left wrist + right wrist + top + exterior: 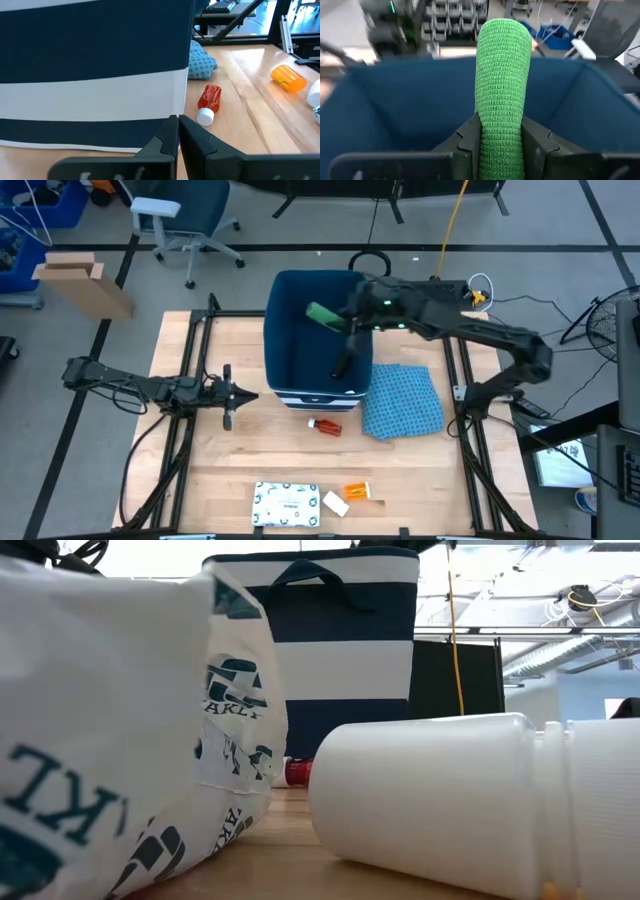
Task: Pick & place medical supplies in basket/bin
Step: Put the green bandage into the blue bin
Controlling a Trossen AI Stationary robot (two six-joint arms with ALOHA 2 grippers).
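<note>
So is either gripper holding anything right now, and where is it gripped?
The right gripper holds a green bandage roll by one end, over the basket. The left gripper is shut and empty.

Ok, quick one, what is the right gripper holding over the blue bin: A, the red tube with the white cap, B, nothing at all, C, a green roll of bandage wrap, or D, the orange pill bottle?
C: the right gripper is shut on the green roll, held above the open blue bin.
</note>
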